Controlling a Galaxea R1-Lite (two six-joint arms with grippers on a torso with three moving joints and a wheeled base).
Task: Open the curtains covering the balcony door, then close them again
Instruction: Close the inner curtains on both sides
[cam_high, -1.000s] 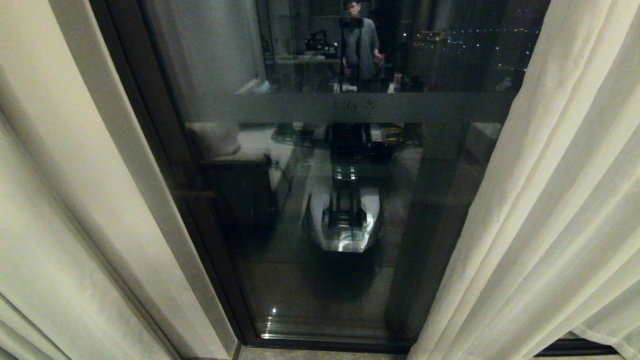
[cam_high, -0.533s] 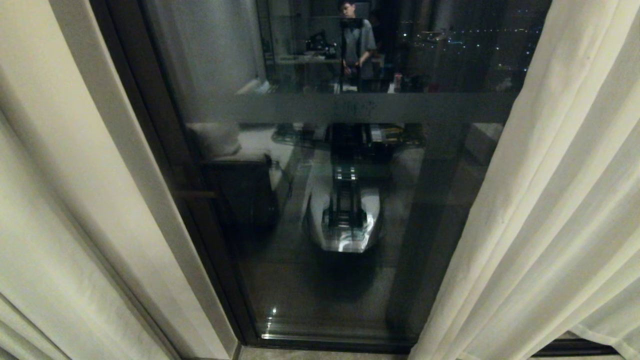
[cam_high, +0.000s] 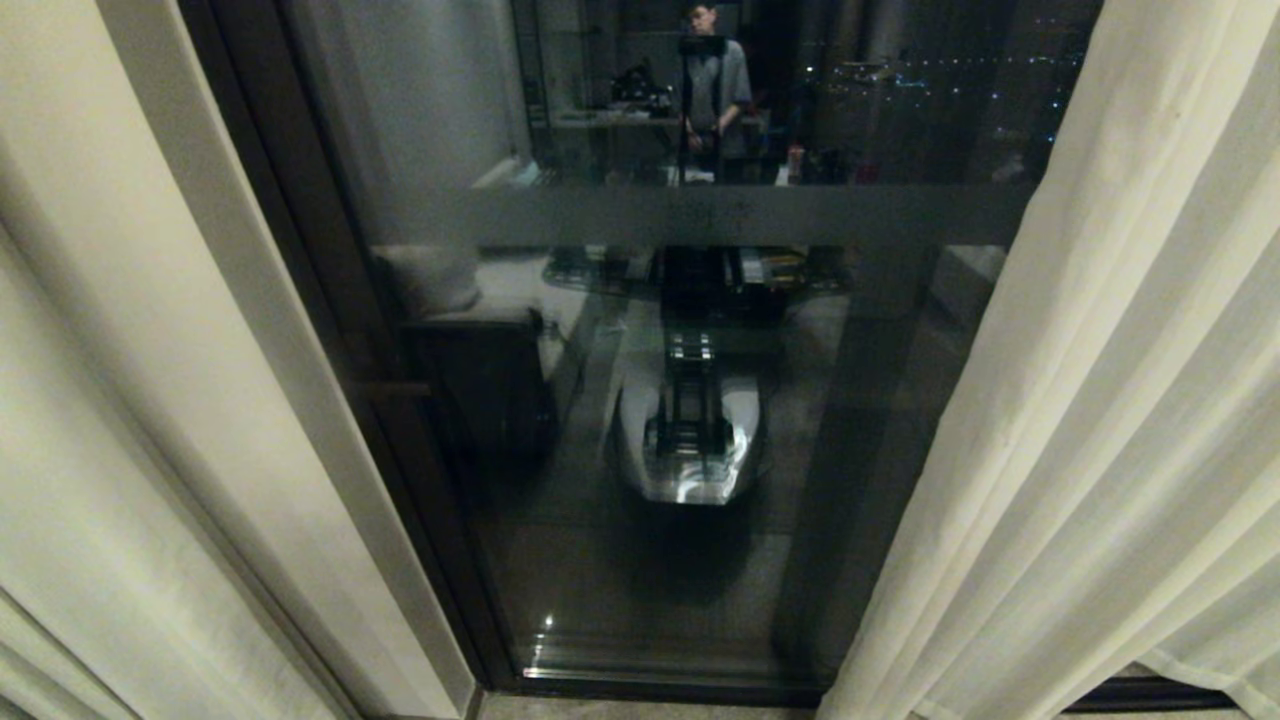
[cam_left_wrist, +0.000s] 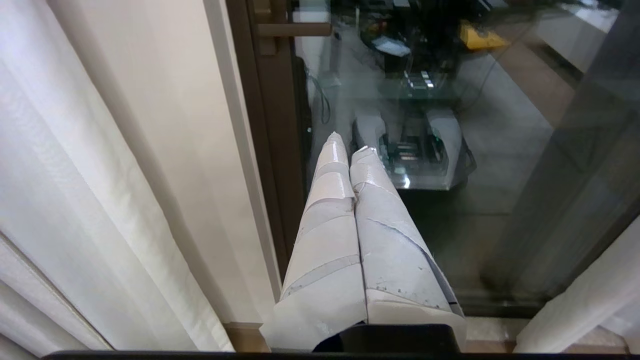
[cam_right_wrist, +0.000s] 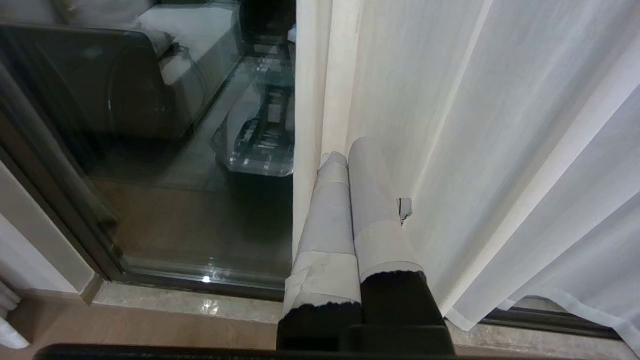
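Observation:
The balcony door (cam_high: 620, 580) fills the middle of the head view, its dark frame (cam_high: 330, 300) on the left and a frosted band (cam_high: 600, 215) across the glass. The curtains stand drawn apart: a sheer cream panel (cam_high: 1120, 400) hangs on the right, and thick pleats (cam_left_wrist: 55, 165) hang at the far left beside a cream wall strip (cam_high: 200, 350). Neither gripper shows in the head view. My left gripper (cam_left_wrist: 348, 144) is shut and empty, pointing at the door frame (cam_left_wrist: 280, 150). My right gripper (cam_right_wrist: 347, 150) is shut and empty, just in front of the sheer panel's inner edge (cam_right_wrist: 310, 100).
The glass reflects my own base (cam_high: 690, 450) and a person (cam_high: 712, 90) standing behind me. A door handle (cam_left_wrist: 295, 30) sticks out from the frame. A stone sill (cam_right_wrist: 175, 300) runs along the foot of the door.
Only the person's reflection in the glass shifts slightly. The curtains, the door and both arms stay still.

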